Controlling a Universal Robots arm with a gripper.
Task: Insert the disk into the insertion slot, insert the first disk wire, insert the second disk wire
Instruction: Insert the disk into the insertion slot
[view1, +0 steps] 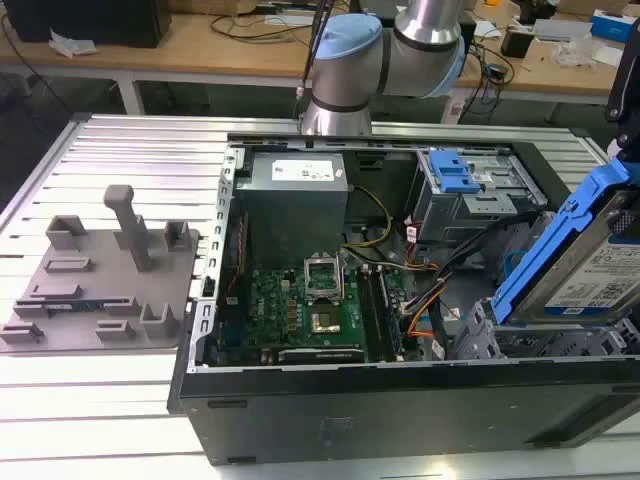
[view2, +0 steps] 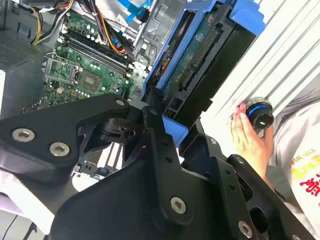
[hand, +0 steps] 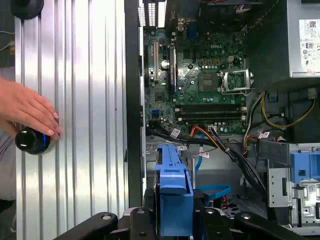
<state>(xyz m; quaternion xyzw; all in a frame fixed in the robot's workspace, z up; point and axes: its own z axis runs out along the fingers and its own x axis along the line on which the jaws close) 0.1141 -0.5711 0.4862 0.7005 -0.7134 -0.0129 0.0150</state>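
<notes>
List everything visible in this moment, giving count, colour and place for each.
silver hard drive in a bright blue plastic carrier frame: one, silver and blue, tilted over the case at the exterior view's right
open computer case: one, dark grey, on the table
motherboard: one, green, inside the case
metal power supply box: one, grey, inside the case
drive cage with a blue latch: one, grey, inside the case
plastic fixture plate: one, grey, on the table, exterior view's left
ribbed metal table: one, silver, under the case
round knob with a blue ring: one, black, on the table
person's hand: one, touching the knob
robot arm: one, silver and pale blue, beyond the case
claw: one, black, shut on the carrier frame
</notes>
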